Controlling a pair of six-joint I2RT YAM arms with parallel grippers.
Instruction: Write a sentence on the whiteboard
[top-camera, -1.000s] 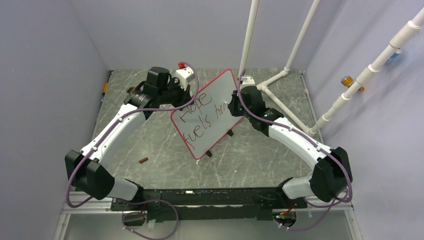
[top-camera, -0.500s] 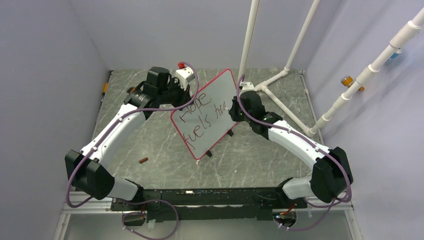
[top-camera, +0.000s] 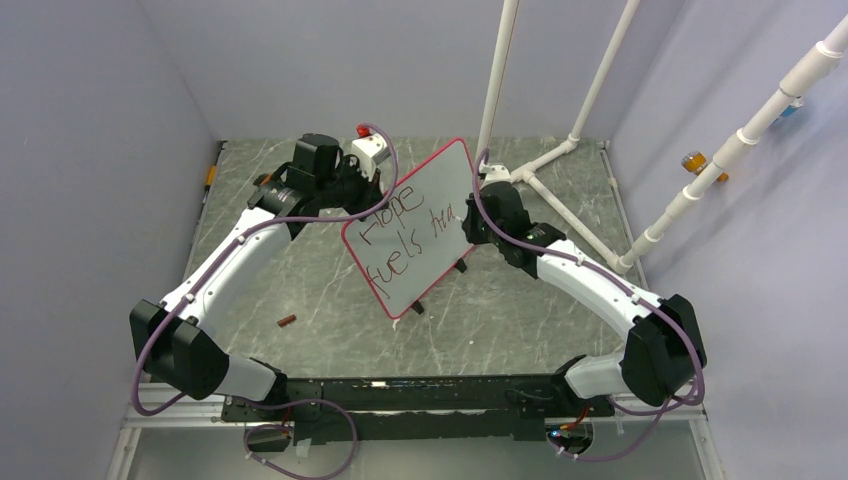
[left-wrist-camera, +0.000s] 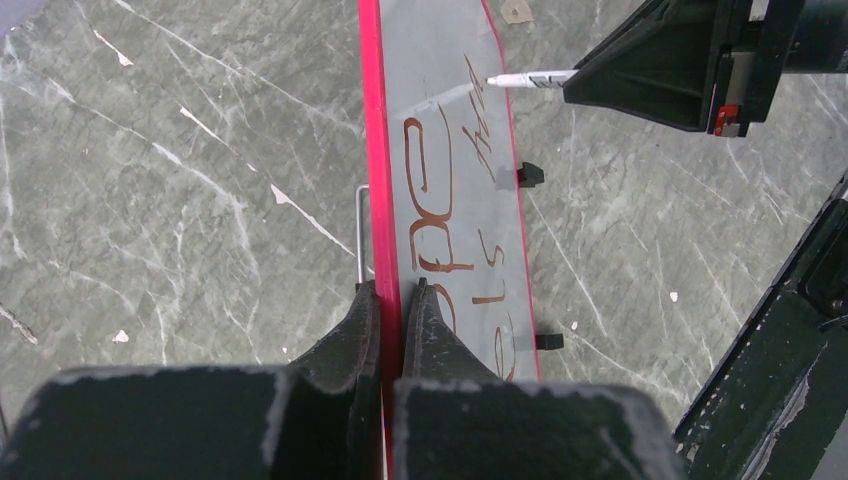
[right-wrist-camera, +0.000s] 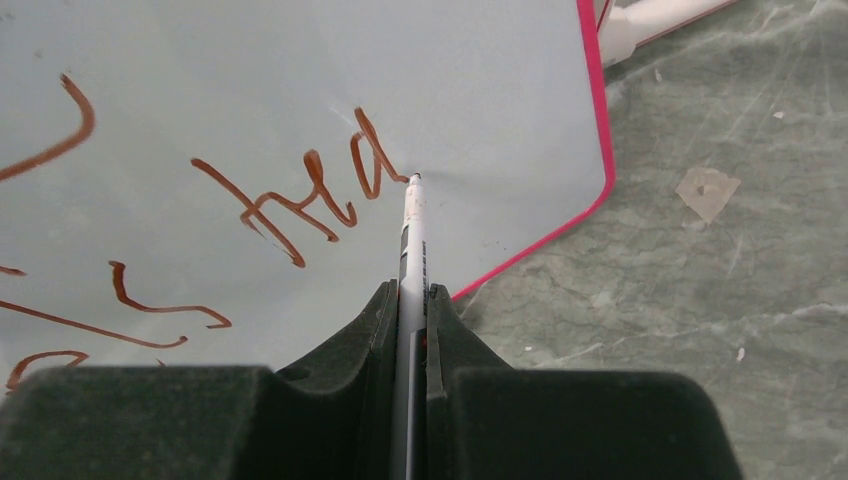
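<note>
Grey marbled tabletop (top-camera: 300, 270). The red-framed grey-white whiteboard (top-camera: 443, 180) stands up on edge, long axis running diagonally toward the far right. The dark red-brown handwritten sentence (top-camera: 395, 215) faces the right arm and reads "Hope fuels tha", last word unclear. The left gripper (left-wrist-camera: 392, 290) is clamped on the frame edge. The right gripper (right-wrist-camera: 411, 290) pinches a white marker (right-wrist-camera: 412, 230), tip touching the board beside the last letter.
</note>
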